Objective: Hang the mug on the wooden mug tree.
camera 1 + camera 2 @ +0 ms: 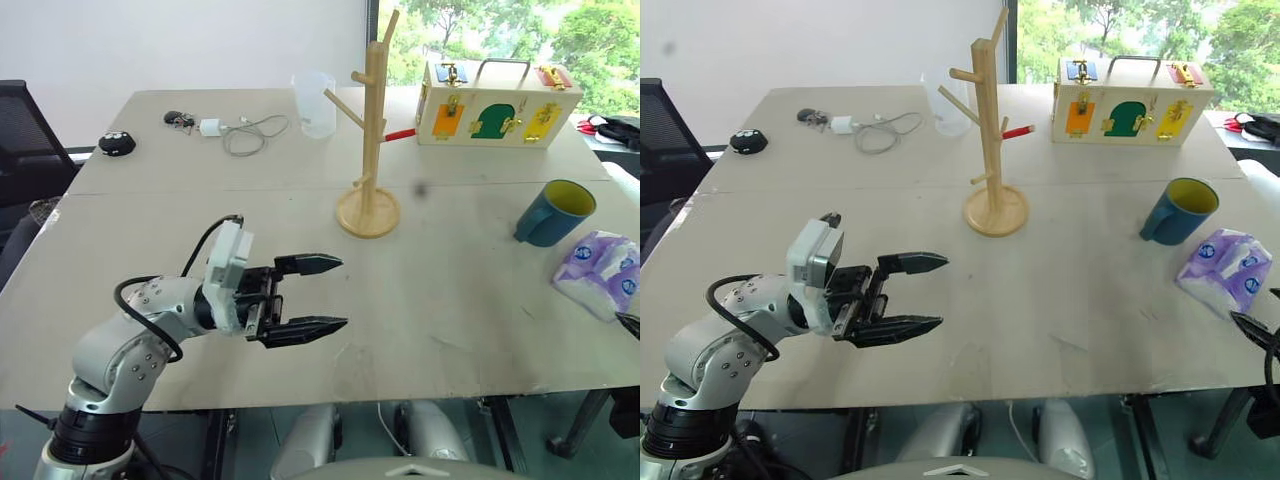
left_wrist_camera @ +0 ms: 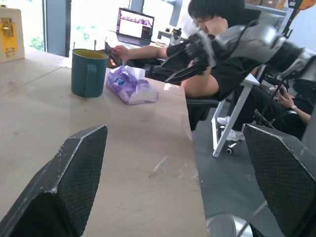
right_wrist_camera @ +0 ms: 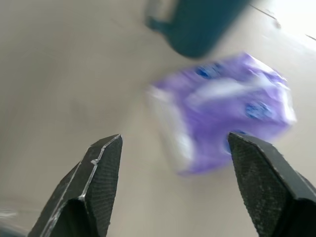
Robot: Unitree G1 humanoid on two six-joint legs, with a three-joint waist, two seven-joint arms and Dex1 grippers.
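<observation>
Light wood makes the mug tree (image 1: 368,150), which stands upright on its round base near the middle of the grey table (image 1: 300,180), with several angled pegs and nothing hanging on them. The teal-blue mug (image 1: 553,213) with the yellow inside stands on the table well apart from the tree, toward the robot's right, and its handle points to the side of the tree. Just beside the mug, nearer to the table edge, lies a purple pack of tissues (image 1: 599,272). The left gripper (image 1: 318,295) hovers above the front part of the table, pointing across toward the right, and its two black fingers are spread apart with nothing between them. In the right wrist view the right gripper (image 3: 175,185) is above the tissue pack with the mug beyond it; its fingers are also spread wide and hold nothing. Behind the tree stands a clear plastic measuring cup (image 1: 314,103), and to the right of it a wooden box with coloured latches (image 1: 495,103) and a metal handle. On the far left part of the table are a white charger with its cable (image 1: 240,130), some keys (image 1: 179,119) and a small black object (image 1: 117,144). In the left wrist view a person in dark clothes (image 2: 232,59) sits beyond the table edge beside a laptop (image 2: 133,27).
</observation>
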